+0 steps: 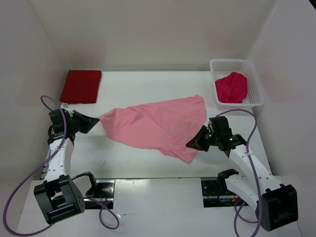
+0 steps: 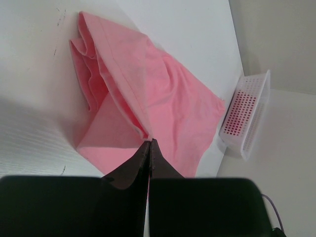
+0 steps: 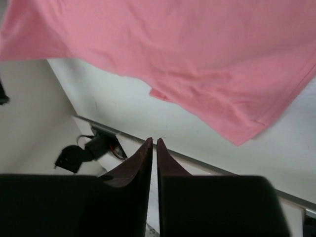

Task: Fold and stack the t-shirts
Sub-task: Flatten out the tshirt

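Observation:
A light pink t-shirt (image 1: 158, 123) (image 2: 148, 84) (image 3: 197, 49) lies spread and rumpled across the middle of the table. My left gripper (image 1: 98, 120) (image 2: 149, 141) is shut on its left corner, pinching a fold of cloth at the fingertips. Just off the shirt's near right hem, my right gripper (image 1: 189, 144) (image 3: 155, 140) has its jaws almost together, with only a slit between them and no cloth in it. A dark red t-shirt (image 1: 81, 86) lies folded at the back left. A magenta t-shirt (image 1: 232, 87) sits crumpled in the basket.
A white mesh basket (image 1: 256, 96) (image 2: 247, 116) stands at the back right corner. White walls close in the table on three sides. Dark cut-outs with wiring (image 1: 101, 187) (image 1: 217, 190) sit along the near edge by the arm bases.

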Motion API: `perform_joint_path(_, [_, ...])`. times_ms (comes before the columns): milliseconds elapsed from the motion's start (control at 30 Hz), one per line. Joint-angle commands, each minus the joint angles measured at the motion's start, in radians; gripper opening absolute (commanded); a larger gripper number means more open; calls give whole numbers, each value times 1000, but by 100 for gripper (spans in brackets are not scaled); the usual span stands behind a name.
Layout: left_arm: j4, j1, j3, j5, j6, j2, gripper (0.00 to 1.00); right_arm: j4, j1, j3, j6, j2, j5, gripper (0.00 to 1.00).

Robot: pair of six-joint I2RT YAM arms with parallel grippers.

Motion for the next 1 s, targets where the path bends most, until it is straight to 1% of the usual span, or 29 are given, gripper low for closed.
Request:
perform_joint_path(0, [49, -11, 42, 16, 18, 21, 0, 44, 98, -50, 119, -18, 114, 14])
perform_joint_path(33, [49, -20, 59, 16, 9, 35, 0, 33, 98, -61, 119, -6, 153, 20])
perform_joint_path(67, [63, -20, 59, 16, 9, 35, 0, 33, 98, -61, 148, -6, 226, 29])
perform_joint_path(100, [63, -20, 82, 16, -1, 44, 0, 24, 98, -70, 165, -6, 262, 43])
perform_joint_path(167, [95, -20, 94, 25, -14, 53, 0, 34, 98, -81, 211, -18, 344, 55])
perform_joint_path(200, [110, -20, 94, 39, -37, 66, 0, 35, 98, -92, 252, -27, 372, 58])
perform_joint_path(367, [184, -46, 105, 68, -81, 87, 0, -2, 98, -69, 308, 15, 579, 58])
perform_joint_path(500, [184, -69, 125, 68, -81, 98, 0, -67, 98, -31, 335, 89, 671, 55])
perform_joint_path(600, [206, -69, 143, 77, -72, 107, 0, -85, 98, -20, 366, 126, 682, 45])
perform_joint_path(633, [206, -78, 143, 88, -72, 107, 0, -85, 98, -20, 381, 140, 682, 43])
perform_joint_path(700, [215, -87, 143, 88, -72, 116, 0, -96, 98, -5, 391, 199, 691, 43])
perform_joint_path(833, [261, -97, 152, 109, -86, 138, 0, -133, 98, 49, 411, 289, 691, 37])
perform_joint_path(900, [275, -97, 163, 109, -86, 150, 0, -133, 98, 61, 420, 321, 691, 37])
perform_joint_path(967, [275, -97, 177, 109, -86, 176, 0, -133, 98, 86, 420, 387, 702, 35])
